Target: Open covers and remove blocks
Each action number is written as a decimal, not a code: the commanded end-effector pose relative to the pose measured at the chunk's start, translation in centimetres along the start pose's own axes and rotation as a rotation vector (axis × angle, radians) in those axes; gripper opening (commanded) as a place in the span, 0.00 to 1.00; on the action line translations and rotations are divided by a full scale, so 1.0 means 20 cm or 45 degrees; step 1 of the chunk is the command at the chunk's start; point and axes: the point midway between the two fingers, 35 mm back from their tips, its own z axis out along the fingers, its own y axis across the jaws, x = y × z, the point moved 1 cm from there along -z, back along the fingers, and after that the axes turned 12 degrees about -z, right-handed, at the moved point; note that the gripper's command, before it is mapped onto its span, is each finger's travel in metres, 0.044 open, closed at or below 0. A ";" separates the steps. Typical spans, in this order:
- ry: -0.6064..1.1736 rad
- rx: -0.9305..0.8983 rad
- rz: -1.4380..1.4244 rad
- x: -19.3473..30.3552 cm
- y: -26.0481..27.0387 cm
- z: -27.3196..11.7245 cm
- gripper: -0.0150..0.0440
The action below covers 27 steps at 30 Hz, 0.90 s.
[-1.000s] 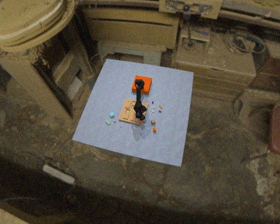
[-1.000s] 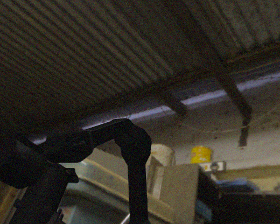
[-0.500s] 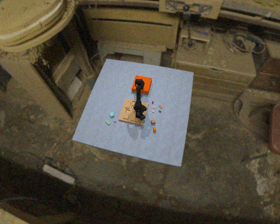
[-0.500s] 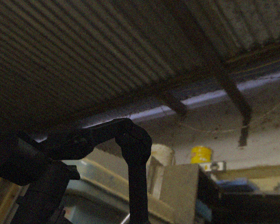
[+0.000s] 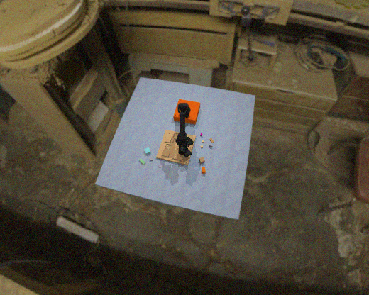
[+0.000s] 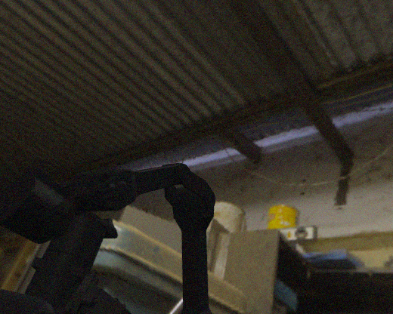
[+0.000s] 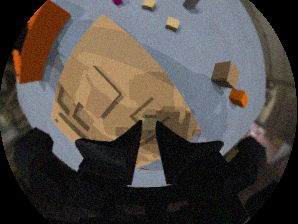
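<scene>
The tan puzzle board (image 5: 160, 154) (image 7: 106, 34) lies on the blue-grey mat. Dark L-shaped edges and grooves (image 7: 119, 95) mark its surface; its tan covers blend with it, and I cannot tell which are open. My black gripper (image 7: 149, 123) is over the board's near right part, fingers nearly together, shut on a small greyish piece (image 7: 149, 118). I cannot tell whether that is a block or a cover's knob. The arm hides the board's right part in the top view. The exterior view shows only dark arm parts, no board.
Right of the board lie a brown cube (image 5: 201, 160) (image 7: 225, 73), an orange block (image 5: 204, 170) (image 7: 238, 97) and several small pieces. Left lie a cyan block (image 5: 147, 151) and a green one (image 5: 142, 162). A thick orange slab (image 5: 194, 110) (image 7: 44, 47) stands behind the board, under the arm.
</scene>
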 end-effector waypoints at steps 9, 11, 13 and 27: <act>0.008 0.011 -0.006 0.01 -0.01 -0.09 0.39; 0.008 0.011 -0.006 0.01 0.00 -0.11 0.39; 0.008 0.011 -0.006 0.01 0.00 -0.11 0.39; 0.008 0.011 -0.006 0.01 -0.01 -0.28 0.39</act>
